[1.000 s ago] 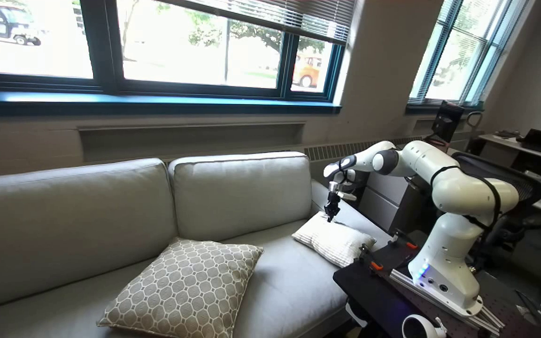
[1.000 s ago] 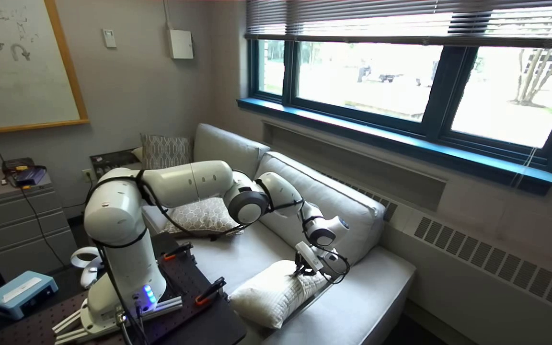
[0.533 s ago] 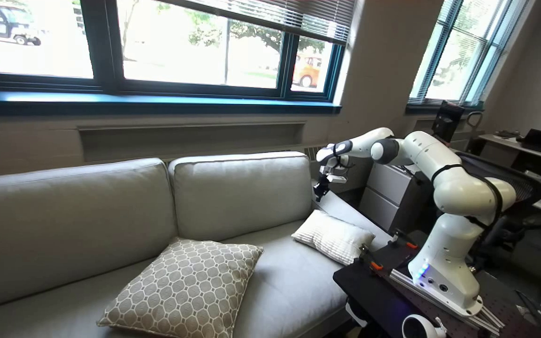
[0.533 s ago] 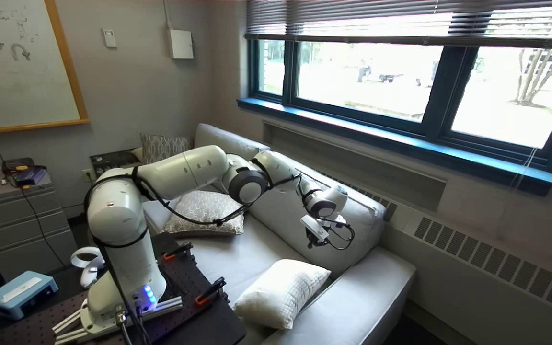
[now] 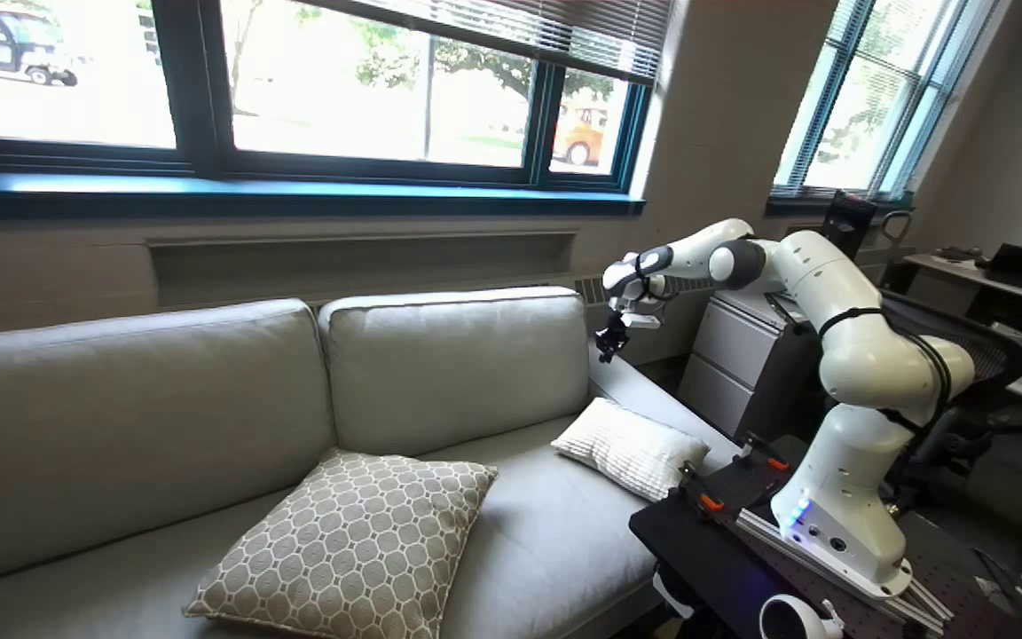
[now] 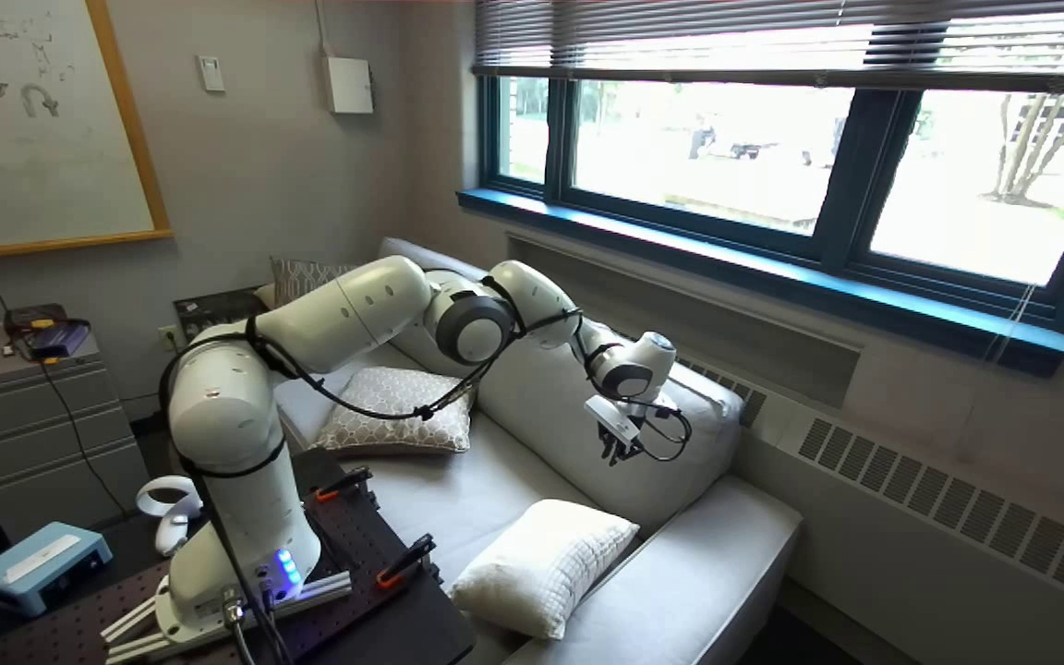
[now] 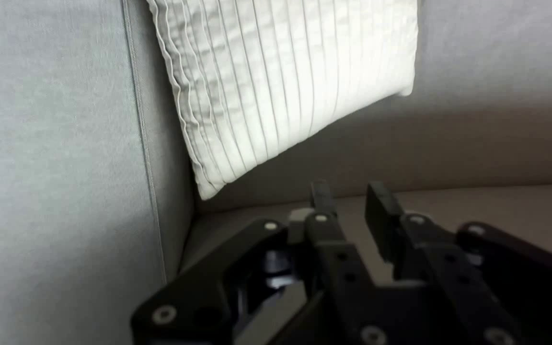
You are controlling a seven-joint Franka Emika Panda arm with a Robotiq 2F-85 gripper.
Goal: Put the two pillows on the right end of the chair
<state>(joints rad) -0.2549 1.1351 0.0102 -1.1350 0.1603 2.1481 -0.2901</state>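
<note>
The cream-white pillow (image 5: 631, 448) lies on the seat at the right end of the chair (image 5: 467, 368), close against the armrest (image 5: 662, 404). Its pleated face (image 7: 281, 62) fills the upper part of the wrist view. Farther left on the seat rests the tan lattice pillow (image 5: 356, 541), with bare seat between the two; it also shows behind the arm in an exterior view (image 6: 393, 416). My gripper (image 7: 349, 189) hangs above the seat near the back cushion and armrest, apart from both pillows. A gap shows between its fingers (image 7: 323, 196), and they hold nothing.
A black mounting table (image 6: 403, 600) with orange-tipped clamps (image 6: 407, 559) stands at the chair's front edge. Another patterned cushion (image 6: 306, 277) sits at the chair's far end. The window sill (image 5: 298, 195) and wall heater (image 6: 920, 503) run behind the chair.
A second ago my gripper was at the cream-white pillow's upper edge. It has risen off toward the back cushion and its fingers have parted. The pillow stays on the seat, slightly settled.
</note>
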